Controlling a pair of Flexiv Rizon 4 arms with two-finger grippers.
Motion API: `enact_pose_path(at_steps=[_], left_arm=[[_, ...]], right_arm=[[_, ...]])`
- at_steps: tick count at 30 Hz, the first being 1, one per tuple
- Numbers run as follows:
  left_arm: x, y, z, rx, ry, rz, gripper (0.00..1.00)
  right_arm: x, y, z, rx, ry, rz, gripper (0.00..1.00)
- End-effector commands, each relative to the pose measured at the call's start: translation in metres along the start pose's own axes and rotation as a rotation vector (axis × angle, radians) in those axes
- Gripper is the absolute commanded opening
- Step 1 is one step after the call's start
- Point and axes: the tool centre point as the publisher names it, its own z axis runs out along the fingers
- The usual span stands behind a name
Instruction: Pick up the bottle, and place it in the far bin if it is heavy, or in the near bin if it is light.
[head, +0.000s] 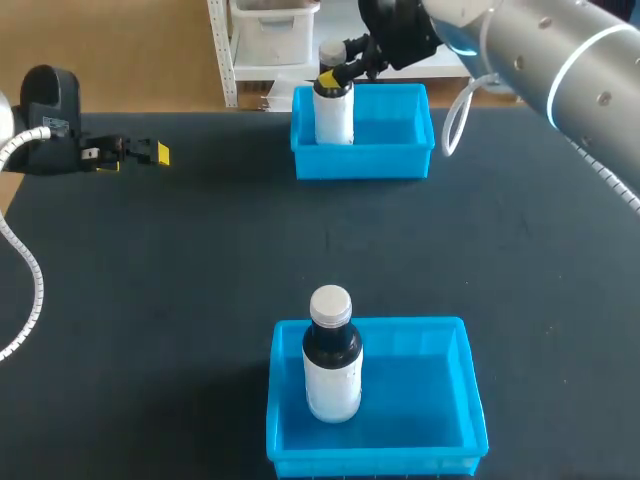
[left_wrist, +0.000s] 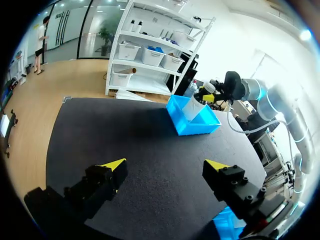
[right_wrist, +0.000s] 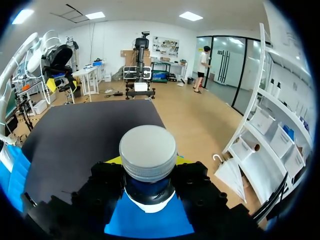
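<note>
The right pincer (head: 335, 74) was clamped on the neck of the bottle (head: 334, 115), just under its cap. The bottle stood upright inside the far bin (head: 400, 162), close to the bin's 9 o'clock wall.

Hazards, as judged:
- Whether the base rested on the bin floor could not be told. Release above the floor could topple the bottle against the wall.
- A finger catching the cap on withdrawal could tip it.

A second bottle (head: 332, 370) stood in the near bin (head: 375, 462) at 6 o'clock. The left pincer (left_wrist: 165, 166) hung with fingers apart over the desk (head: 180, 300) at 10 o'clock.
</note>
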Motion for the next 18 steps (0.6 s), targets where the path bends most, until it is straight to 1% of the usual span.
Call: enact_pose_path(at_steps=[1, 5, 7, 8, 9, 10, 14, 18], left_arm=[[0.0, 0.0, 0.0, 0.0, 0.0, 0.0, 1.0], [0.0, 0.0, 0.0, 0.0, 0.0, 0.0, 1.0], [0.0, 0.0, 0.0, 0.0, 0.0, 0.0, 1.0], [0.0, 0.0, 0.0, 0.0, 0.0, 0.0, 1.0], [0.0, 0.0, 0.0, 0.0, 0.0, 0.0, 1.0], [0.0, 0.0, 0.0, 0.0, 0.0, 0.0, 1.0], [0.0, 0.0, 0.0, 0.0, 0.0, 0.0, 1.0], [0.0, 0.0, 0.0, 0.0, 0.0, 0.0, 1.0]], right_arm=[[-0.002, -0.011, 0.008, -0.331, 0.005, 0.004, 0.45], [-0.001, -0.011, 0.009, -0.334, 0.005, 0.01, 0.46], [-0.001, -0.011, 0.01, -0.335, 0.007, 0.012, 0.49], [-0.001, -0.01, 0.01, -0.336, 0.01, 0.015, 0.61], [0.0, -0.01, 0.011, -0.338, 0.013, 0.019, 0.84], [0.001, -0.01, 0.011, -0.34, 0.017, 0.024, 1.0], [0.005, -0.012, 0.008, -0.334, 0.028, 0.044, 1.0], [0.015, -0.019, -0.008, -0.298, 0.042, 0.077, 1.0]])
